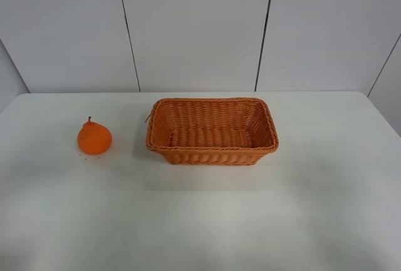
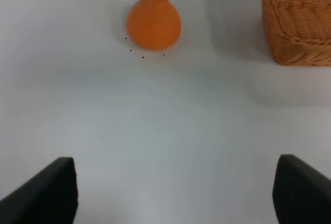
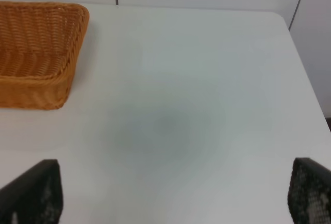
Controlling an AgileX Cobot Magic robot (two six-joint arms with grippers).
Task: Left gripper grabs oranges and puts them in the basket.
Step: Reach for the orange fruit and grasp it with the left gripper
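The orange (image 1: pixel 94 138), bright with a knobbed top and small stem, sits on the white table (image 1: pixel 200 221) left of the basket (image 1: pixel 212 131). The wicker basket is empty and stands at the table's middle. Neither arm shows in the exterior high view. In the left wrist view the orange (image 2: pixel 153 21) lies well ahead of my open left gripper (image 2: pixel 173 193), whose two black fingertips (image 2: pixel 49 193) stand wide apart; a basket corner (image 2: pixel 297 19) shows beside it. In the right wrist view my right gripper (image 3: pixel 173 195) is open and empty, with the basket's end (image 3: pixel 39 53) ahead.
A few small dark specks (image 2: pixel 142 54) lie on the table by the orange. White wall panels (image 1: pixel 194 27) stand behind the table's far edge. The table's right edge (image 3: pixel 305 74) shows in the right wrist view.
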